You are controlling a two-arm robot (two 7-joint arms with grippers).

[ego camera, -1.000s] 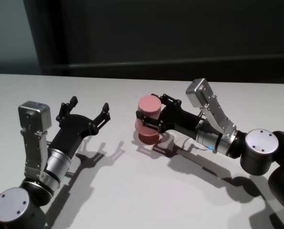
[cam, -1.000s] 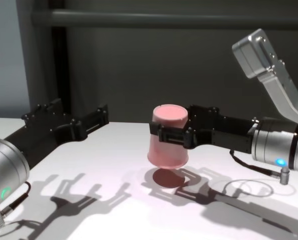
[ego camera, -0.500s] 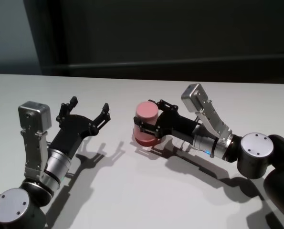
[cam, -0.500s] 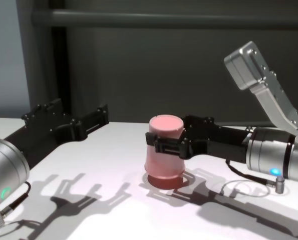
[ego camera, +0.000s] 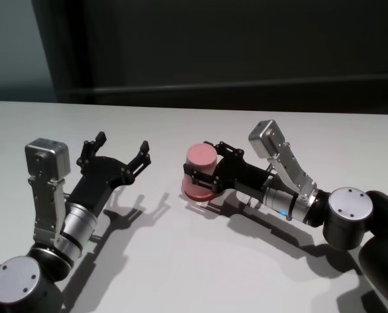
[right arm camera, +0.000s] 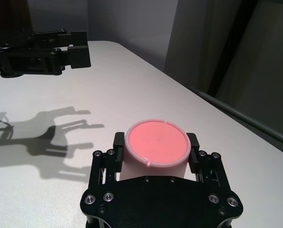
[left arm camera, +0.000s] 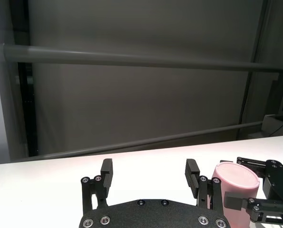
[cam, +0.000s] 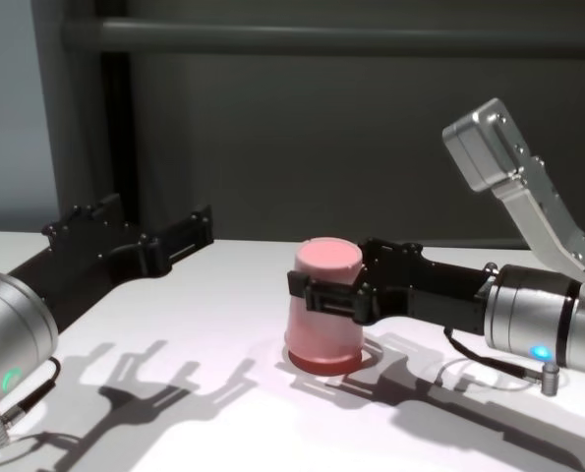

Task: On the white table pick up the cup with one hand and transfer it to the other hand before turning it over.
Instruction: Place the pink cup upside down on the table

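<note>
The cup (cam: 323,303) stood mouth-down, long axis upright, on the white desk (cam: 223,295) at centre frame, clamped in the right end effector (cam: 333,295). The left end effector (cam: 189,231), spread wide and empty, waited at left, well apart.

white table (ego camera: 200,261), cup (cam: 322,317) (upside down) on it

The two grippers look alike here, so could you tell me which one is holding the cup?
The right gripper holds it, shut on the upside-down pink cup. The left gripper is open and empty, apart from the cup.
</note>
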